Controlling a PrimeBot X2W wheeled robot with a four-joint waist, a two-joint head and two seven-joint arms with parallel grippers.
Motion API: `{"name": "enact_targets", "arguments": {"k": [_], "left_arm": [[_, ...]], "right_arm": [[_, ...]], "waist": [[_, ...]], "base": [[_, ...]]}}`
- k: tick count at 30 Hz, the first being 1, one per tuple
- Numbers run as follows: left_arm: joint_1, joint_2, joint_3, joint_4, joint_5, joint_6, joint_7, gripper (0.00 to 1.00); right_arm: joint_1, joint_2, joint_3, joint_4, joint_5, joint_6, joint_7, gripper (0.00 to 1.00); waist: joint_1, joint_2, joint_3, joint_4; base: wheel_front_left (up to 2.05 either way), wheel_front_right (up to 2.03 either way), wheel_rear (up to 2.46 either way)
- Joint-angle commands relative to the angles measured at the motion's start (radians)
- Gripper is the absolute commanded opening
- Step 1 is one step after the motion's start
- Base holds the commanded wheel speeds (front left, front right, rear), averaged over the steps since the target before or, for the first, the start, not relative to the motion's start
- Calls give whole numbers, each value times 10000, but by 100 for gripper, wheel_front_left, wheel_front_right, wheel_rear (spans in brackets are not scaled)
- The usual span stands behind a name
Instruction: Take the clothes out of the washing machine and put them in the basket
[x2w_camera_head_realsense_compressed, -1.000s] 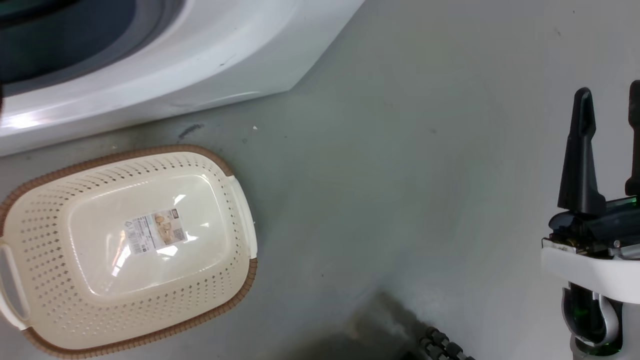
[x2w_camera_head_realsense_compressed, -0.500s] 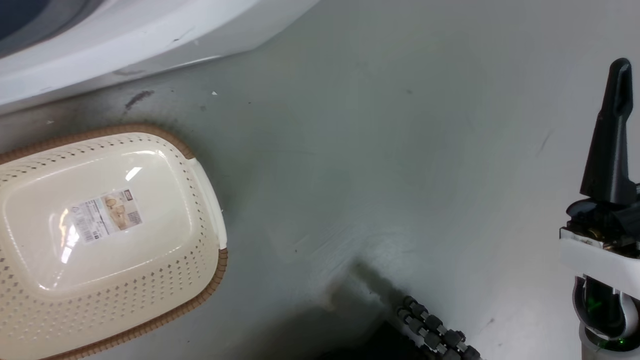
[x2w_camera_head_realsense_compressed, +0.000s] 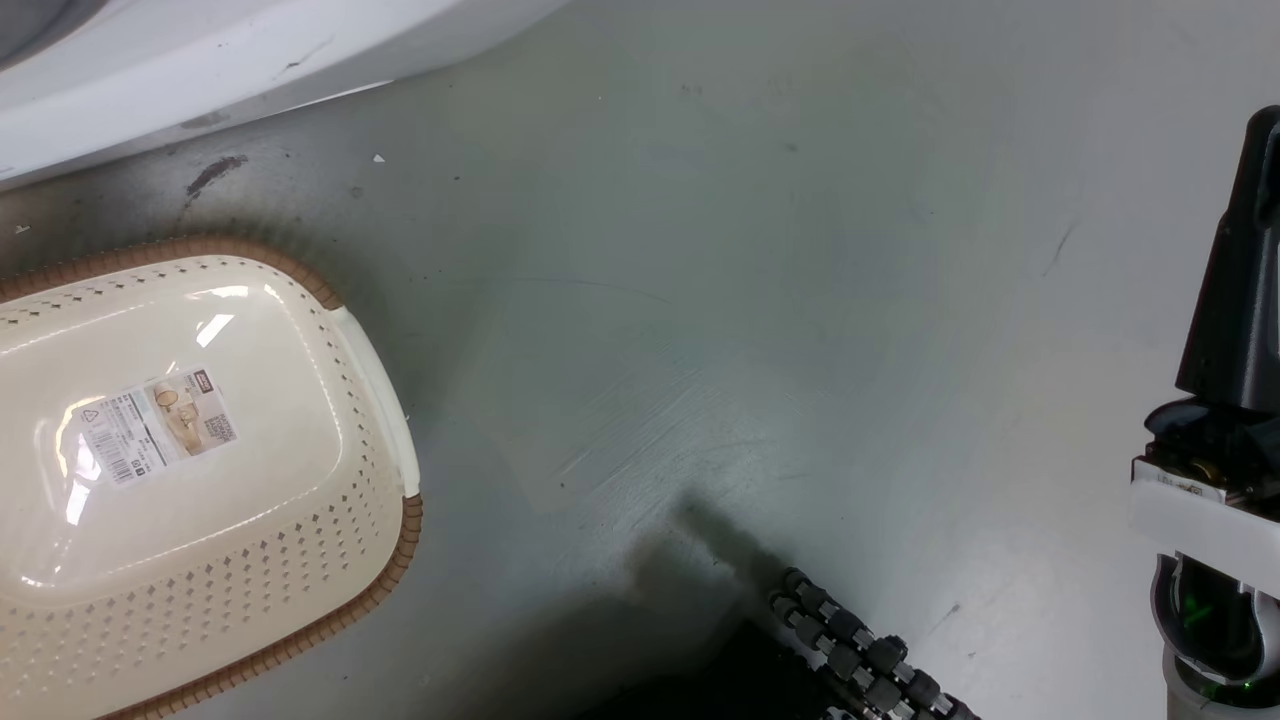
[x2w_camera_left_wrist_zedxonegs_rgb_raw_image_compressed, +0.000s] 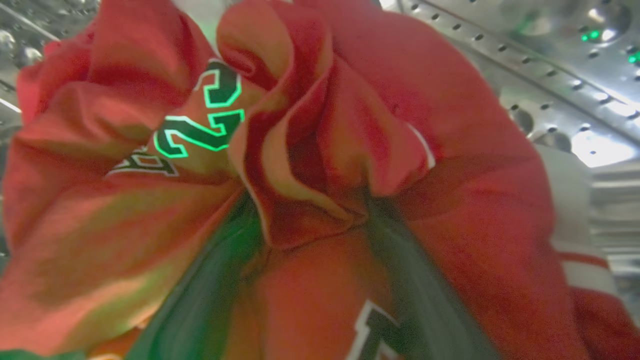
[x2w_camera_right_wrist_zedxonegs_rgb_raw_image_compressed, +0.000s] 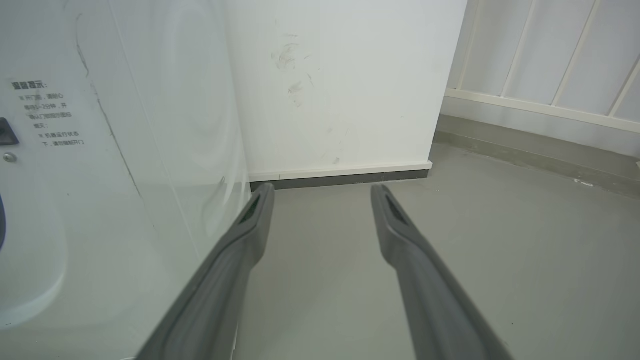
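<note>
Red clothes (x2w_camera_left_wrist_zedxonegs_rgb_raw_image_compressed: 450, 125) with outlined numerals lie bunched in the washing machine's perforated steel drum (x2w_camera_left_wrist_zedxonegs_rgb_raw_image_compressed: 550, 75). My left gripper (x2w_camera_left_wrist_zedxonegs_rgb_raw_image_compressed: 310, 205) is pushed into them. Its two dark fingers (x2w_camera_left_wrist_zedxonegs_rgb_raw_image_compressed: 200, 300) stand apart and open, with a fold of red cloth between them and over their tips. The cream basket (x2w_camera_head_realsense_compressed: 390, 560) with a brown rim sits upright on the floor at the left of the head view, holding nothing. Just behind it is the washing machine's white base (x2w_camera_head_realsense_compressed: 150, 70). My right gripper (x2w_camera_right_wrist_zedxonegs_rgb_raw_image_compressed: 322, 192) hangs open with nothing in it, beside the machine's white side (x2w_camera_right_wrist_zedxonegs_rgb_raw_image_compressed: 125, 150). One of its fingers (x2w_camera_head_realsense_compressed: 1235, 300) shows at the right edge.
Grey floor (x2w_camera_head_realsense_compressed: 750, 300) spreads between the basket and my right arm. A black ribbed cable (x2w_camera_head_realsense_compressed: 860, 650) lies at the bottom of the head view. A white wall (x2w_camera_right_wrist_zedxonegs_rgb_raw_image_compressed: 340, 90) and a pale railing (x2w_camera_right_wrist_zedxonegs_rgb_raw_image_compressed: 550, 60) stand beyond the right gripper.
The head camera has swung: basket and washer base slid left and up in the picture, and the right gripper drifted toward the right edge. Nothing on the floor itself moved.
</note>
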Motion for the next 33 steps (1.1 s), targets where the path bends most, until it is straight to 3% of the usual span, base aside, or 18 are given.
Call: {"name": "enact_targets", "arguments": {"k": [1,2,3,4,14,33], "left_arm": [[243,34,-62,13,57,29,-47,100],[288,76,-102,-9,44,25,-36,100],[299,101,-116,-32,26,21,-48,13],[299,106,-111,-54,-30,17,-54,0],[475,104,-105,-121,-216,5,-1116,0],[2914,-592,-352,750,-1346,-30,-5487,0]], "right_arm": [[-118,5,3,-61,35,-3,-25,100],[-128,5,5,-58,24,-3,-25,100],[-141,5,-4,-57,7,-3,-25,100],[-157,5,-15,-57,-14,-3,-25,100],[-219,5,-15,-18,-266,-3,-25,100],[438,3,63,334,-1183,-3,-25,100]], "waist": [[-1,0,1,6],[-1,0,-2,14],[-1,0,-4,30],[-1,0,-11,51],[-1,0,-480,246],[-1,0,-2742,1021]], "base": [[0,0,0],[0,0,0],[0,0,0],[0,0,0],[0,0,0],[0,0,0]]}}
